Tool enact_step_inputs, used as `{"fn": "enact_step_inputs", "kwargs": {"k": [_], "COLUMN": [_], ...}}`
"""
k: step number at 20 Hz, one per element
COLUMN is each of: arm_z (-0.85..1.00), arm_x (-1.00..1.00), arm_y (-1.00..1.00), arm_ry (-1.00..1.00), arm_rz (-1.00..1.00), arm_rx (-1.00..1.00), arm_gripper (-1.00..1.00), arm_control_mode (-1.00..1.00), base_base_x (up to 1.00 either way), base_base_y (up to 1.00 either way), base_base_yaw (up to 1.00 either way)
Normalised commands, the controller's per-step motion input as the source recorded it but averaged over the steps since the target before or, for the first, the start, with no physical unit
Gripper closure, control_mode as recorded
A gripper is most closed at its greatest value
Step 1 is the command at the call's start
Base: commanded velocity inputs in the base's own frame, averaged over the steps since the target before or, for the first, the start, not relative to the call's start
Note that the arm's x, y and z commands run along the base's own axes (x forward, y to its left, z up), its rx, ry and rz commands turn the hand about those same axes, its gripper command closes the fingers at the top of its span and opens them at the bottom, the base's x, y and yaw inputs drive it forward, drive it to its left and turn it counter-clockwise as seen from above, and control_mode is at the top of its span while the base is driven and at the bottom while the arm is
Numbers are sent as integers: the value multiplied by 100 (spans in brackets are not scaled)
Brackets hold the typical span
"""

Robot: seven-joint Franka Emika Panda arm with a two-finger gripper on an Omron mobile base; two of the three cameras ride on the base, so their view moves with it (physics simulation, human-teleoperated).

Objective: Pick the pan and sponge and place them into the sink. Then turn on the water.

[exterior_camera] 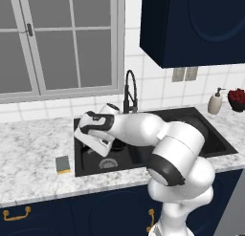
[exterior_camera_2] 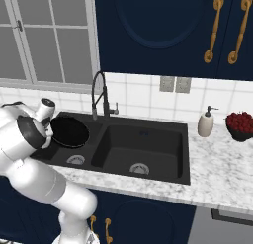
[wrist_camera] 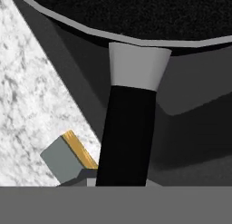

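The black pan (exterior_camera_2: 69, 132) hangs tilted over the left basin of the black sink (exterior_camera_2: 184, 139). In the hand view its rim (wrist_camera: 136, 19) fills the top, and its long handle (wrist_camera: 129, 132) runs down from a silver collar to my gripper (wrist_camera: 121, 180), which is shut on it. From the left base my gripper (exterior_camera: 106, 149) sits low over the left basin, with the arm hiding most of the pan. The sponge (exterior_camera: 62, 164), grey-blue over yellow, lies on the counter just left of the sink (exterior_camera: 217, 144); it also shows as the sponge (wrist_camera: 68, 157) beside the handle. No water runs from the faucet (exterior_camera: 129, 91).
The gooseneck faucet (exterior_camera_2: 101, 97) stands behind the divider between the basins. A beige soap dispenser (exterior_camera_2: 205, 123) and a dark bowl of red fruit (exterior_camera_2: 240, 124) stand on the marble counter (exterior_camera: 28, 149) to the right of the sink. A window is behind the counter.
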Motion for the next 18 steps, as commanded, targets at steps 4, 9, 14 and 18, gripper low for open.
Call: {"fn": "enact_step_inputs", "kwargs": {"k": [4,9,14,18], "arm_z": [-7,-24,-42,-37], "arm_x": [17,22,8,18], "arm_y": [-23,-13,0,0], "arm_ry": [15,6,2,12], "arm_rz": [-11,-8,-8,-6], "arm_rx": [0,-5,-14,-5], "arm_gripper": [100,100,100,100], "arm_control_mode": [-100,-100,-100,-100], "base_base_x": [0,0,0,0], "base_base_y": [0,0,0,0], "base_base_yaw": [0,0,0,0]}}
